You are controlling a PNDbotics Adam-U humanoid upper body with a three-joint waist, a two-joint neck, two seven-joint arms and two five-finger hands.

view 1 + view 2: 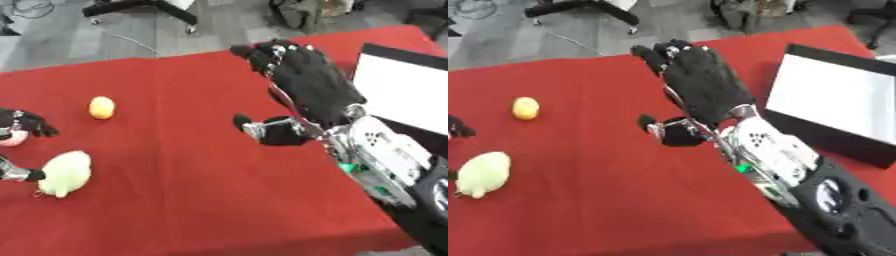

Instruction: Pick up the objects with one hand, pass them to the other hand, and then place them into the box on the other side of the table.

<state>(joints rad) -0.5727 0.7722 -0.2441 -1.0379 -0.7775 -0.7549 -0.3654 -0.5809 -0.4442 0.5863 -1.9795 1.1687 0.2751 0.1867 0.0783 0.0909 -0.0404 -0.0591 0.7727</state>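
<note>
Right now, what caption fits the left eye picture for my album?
Open black right hand above red table; round yellow fruit, pale green plush toy wait.

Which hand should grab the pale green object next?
Left. The left hand is already at the table's left edge beside the pale green object. The right hand hovers open mid-table near the box, better placed to receive the pass.
</note>
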